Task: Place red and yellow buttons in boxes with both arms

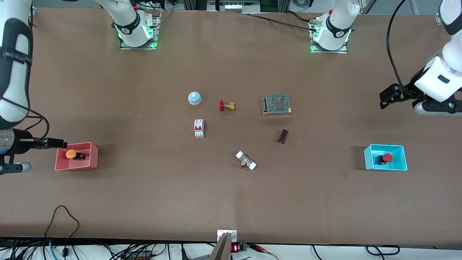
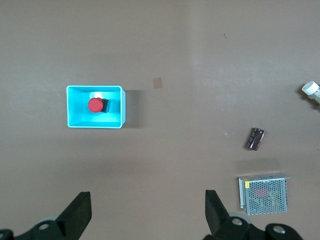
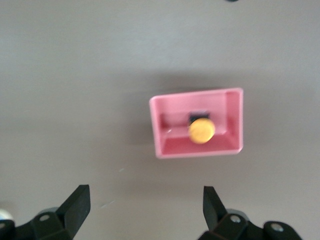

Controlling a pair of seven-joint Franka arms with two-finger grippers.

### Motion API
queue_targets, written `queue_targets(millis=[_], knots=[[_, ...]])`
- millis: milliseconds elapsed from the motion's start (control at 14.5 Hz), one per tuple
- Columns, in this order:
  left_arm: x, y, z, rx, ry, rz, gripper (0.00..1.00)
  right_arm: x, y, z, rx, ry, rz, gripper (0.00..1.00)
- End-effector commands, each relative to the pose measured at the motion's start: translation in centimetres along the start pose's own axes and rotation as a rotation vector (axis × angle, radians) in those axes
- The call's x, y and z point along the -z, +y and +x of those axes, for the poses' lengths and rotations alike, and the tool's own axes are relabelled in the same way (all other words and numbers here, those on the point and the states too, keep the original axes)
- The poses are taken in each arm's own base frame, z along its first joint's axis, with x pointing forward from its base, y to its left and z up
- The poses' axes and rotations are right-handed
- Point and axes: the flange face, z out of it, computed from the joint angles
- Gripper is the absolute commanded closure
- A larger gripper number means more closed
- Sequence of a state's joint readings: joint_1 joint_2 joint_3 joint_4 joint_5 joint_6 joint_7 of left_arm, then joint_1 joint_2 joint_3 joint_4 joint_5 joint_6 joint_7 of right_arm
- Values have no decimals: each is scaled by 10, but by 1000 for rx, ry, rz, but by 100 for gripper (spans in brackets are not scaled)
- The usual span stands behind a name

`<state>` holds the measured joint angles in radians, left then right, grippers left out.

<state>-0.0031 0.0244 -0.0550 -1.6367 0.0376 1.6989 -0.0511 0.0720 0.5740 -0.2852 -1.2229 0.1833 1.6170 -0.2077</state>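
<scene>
Yellow button (image 1: pixel 70 154) lies in pink box (image 1: pixel 93 156) at front view's lower left, red button (image 1: pixel 387 157) in cyan box (image 1: pixel 401 157) at lower right, both grippers, left (image 2: pixel 148 212) and right (image 3: pixel 146 207), empty with jaws spread above the table.

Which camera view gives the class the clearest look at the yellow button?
The right wrist view: it looks straight down on the yellow button lying inside the pink box. The front view shows it small, near the right gripper. The left wrist view does not show it.
</scene>
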Motion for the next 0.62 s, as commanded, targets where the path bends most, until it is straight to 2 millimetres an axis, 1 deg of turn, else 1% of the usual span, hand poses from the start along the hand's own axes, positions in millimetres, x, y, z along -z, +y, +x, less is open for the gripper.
queue_targets(millis=[0, 138, 275, 413, 481, 550], knots=[[20, -5, -16, -40, 2, 1, 0, 31, -51, -18, -27, -8, 10, 0], [30, -7, -21, -44, 0, 0, 0, 44, -75, -28, -27, -21, -5, 0], [31, -4, -24, -48, -21, -1, 0, 61, -97, -38, 0, -3, -14, 0], [57, -8, -26, -48, -9, -5, 0, 83, -107, -52, 6, 14, -9, 0], [65, -8, -26, -50, -12, -11, 0, 90, -107, -59, 3, 8, -4, 0], [69, -8, -27, -49, -14, -38, 0, 94, -104, -65, -1, 8, 2, 0]])
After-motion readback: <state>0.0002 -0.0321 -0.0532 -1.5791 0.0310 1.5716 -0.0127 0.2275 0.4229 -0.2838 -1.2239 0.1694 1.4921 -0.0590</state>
